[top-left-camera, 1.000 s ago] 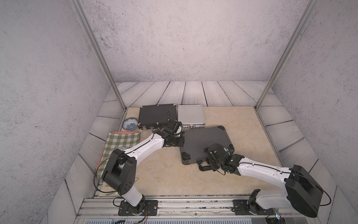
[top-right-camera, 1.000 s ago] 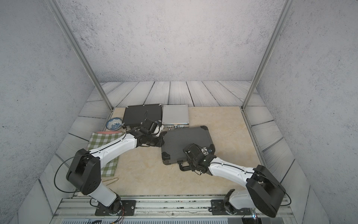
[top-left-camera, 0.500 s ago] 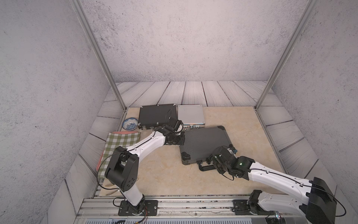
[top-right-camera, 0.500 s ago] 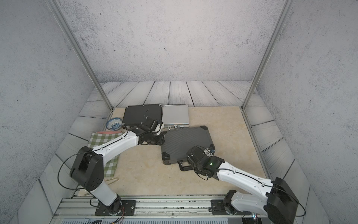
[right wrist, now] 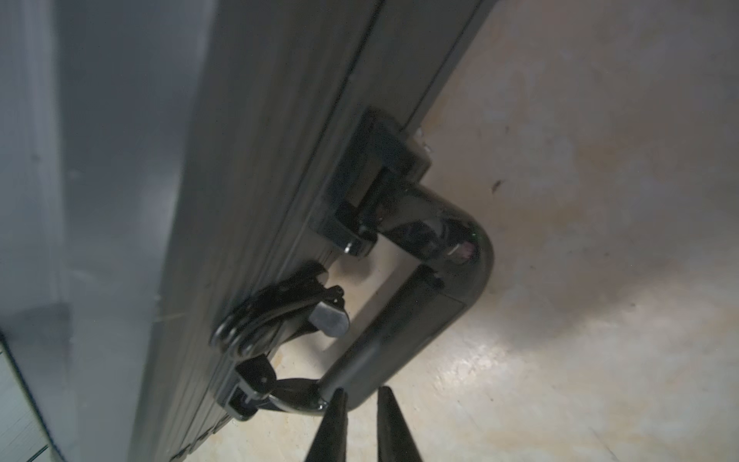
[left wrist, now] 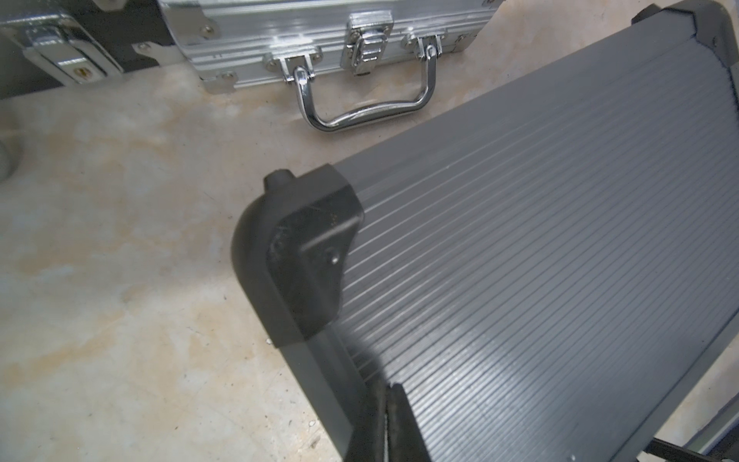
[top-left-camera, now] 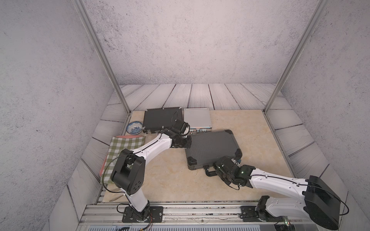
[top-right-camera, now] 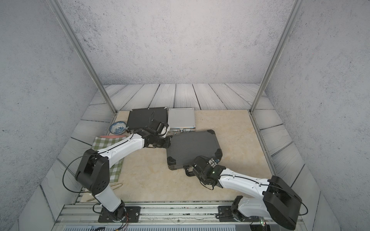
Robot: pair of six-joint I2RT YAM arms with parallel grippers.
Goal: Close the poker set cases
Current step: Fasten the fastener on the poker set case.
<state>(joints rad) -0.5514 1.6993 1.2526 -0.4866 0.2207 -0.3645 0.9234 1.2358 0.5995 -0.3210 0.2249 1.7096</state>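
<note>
The ribbed dark-grey case [top-left-camera: 212, 148] [top-right-camera: 193, 148] lies mid-table with its lid down. The silver case [top-left-camera: 197, 118] [top-right-camera: 181, 118] and the black flat case [top-left-camera: 162, 118] [top-right-camera: 147, 118] lie behind it side by side, lids down too. My left gripper [left wrist: 386, 390] [top-left-camera: 187, 141] is shut, its tips resting on the ribbed lid [left wrist: 540, 240] near a black corner. My right gripper [right wrist: 362, 398] [top-left-camera: 215, 169] is at the grey case's front, jaws nearly together and holding nothing, tips at the end of the black handle [right wrist: 400, 328]. A latch [right wrist: 280, 312] sticks out from the front face.
A blue-and-white bowl [top-left-camera: 134, 127] sits left of the black case. A green checked cloth [top-left-camera: 122, 152] lies under my left arm. The silver case's chrome handle [left wrist: 368, 112] lies close to the grey case's far edge. Metal posts [top-left-camera: 280, 80] stand at the table's back corners.
My right gripper's jaws have come together from wide open, and it has slid off the grey case's front edge down to the handle. The left arm has hardly moved.
</note>
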